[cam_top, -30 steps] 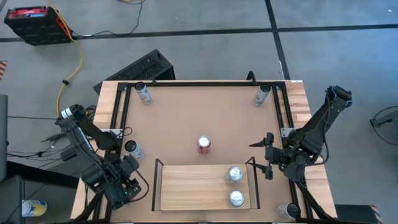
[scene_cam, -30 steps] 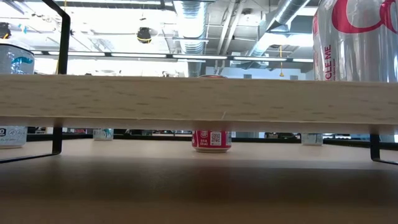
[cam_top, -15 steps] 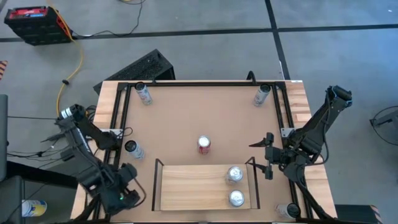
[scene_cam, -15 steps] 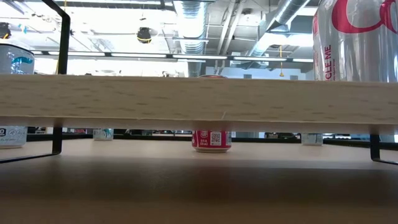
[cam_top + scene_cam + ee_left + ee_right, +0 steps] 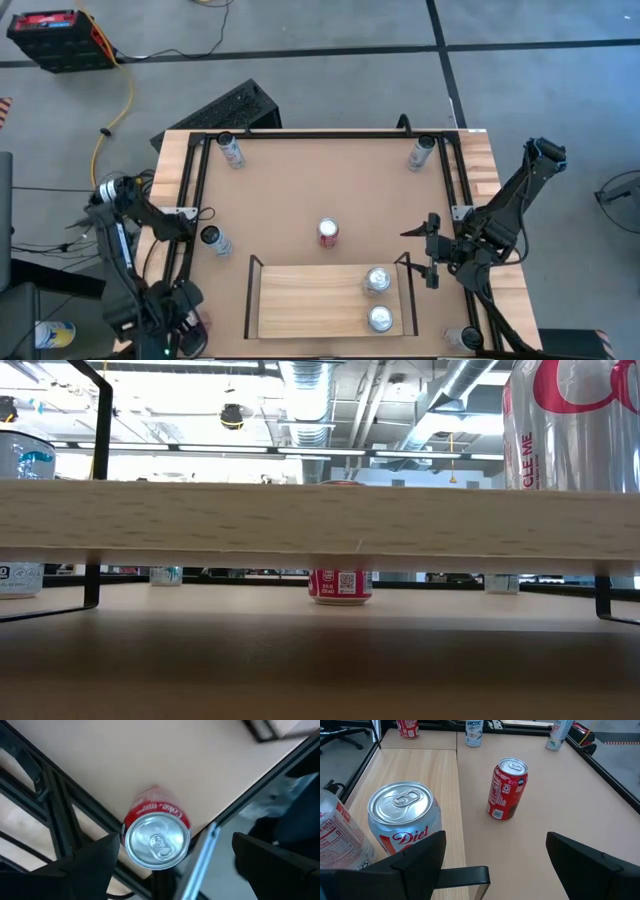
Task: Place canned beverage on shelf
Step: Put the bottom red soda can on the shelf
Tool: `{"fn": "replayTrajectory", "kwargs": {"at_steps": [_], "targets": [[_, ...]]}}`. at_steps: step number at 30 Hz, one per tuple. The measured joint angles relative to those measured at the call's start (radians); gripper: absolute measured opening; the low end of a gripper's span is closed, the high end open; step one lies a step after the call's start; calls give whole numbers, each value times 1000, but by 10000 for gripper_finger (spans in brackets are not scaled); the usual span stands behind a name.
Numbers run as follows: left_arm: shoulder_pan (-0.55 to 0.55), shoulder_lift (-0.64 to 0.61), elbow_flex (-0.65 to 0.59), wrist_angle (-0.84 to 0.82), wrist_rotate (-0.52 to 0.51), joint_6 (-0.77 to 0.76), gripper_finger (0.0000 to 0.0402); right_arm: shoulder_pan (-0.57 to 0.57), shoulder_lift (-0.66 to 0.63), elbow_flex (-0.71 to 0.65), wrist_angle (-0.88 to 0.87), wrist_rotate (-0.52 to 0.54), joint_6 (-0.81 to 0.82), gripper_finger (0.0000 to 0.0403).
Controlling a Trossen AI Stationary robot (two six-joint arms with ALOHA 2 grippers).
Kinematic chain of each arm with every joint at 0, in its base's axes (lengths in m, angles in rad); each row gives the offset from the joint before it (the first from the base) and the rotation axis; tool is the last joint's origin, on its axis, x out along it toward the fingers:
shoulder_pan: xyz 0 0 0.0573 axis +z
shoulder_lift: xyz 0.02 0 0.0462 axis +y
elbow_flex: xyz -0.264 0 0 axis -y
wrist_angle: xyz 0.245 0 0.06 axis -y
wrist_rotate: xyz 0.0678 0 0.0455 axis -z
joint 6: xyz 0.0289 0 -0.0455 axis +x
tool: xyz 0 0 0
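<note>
- Left end effector (image 5: 165, 865): released, swung away from the shelf (image 5: 300, 300) to the tabletop (image 5: 330, 180) corner, now above a red can (image 5: 157, 840); likely next pick.
- Right end effector (image 5: 492, 865): released, waiting beside the shelf.
- Shelf: two silver cans (image 5: 378, 300) on its right end.

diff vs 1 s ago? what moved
The left gripper swung back from beside the shelf toward the table's near left corner; its jaws now stand open above a red can there. Right gripper, the two cans on the shelf and the centre red can are unchanged.
</note>
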Motion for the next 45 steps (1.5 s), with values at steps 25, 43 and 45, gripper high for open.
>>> {"fn": "replayTrajectory", "kwargs": {"at_steps": [25,43,45], "targets": [[-2,63,-92,78,54,80,371,0,0,0,0,-2,0,369],[27,63,-177,170,193,218,290,0,0,0,0,-2,0,369],[38,62,-177,169,202,241,276,0,0,0,0,-1,0,369]]}}
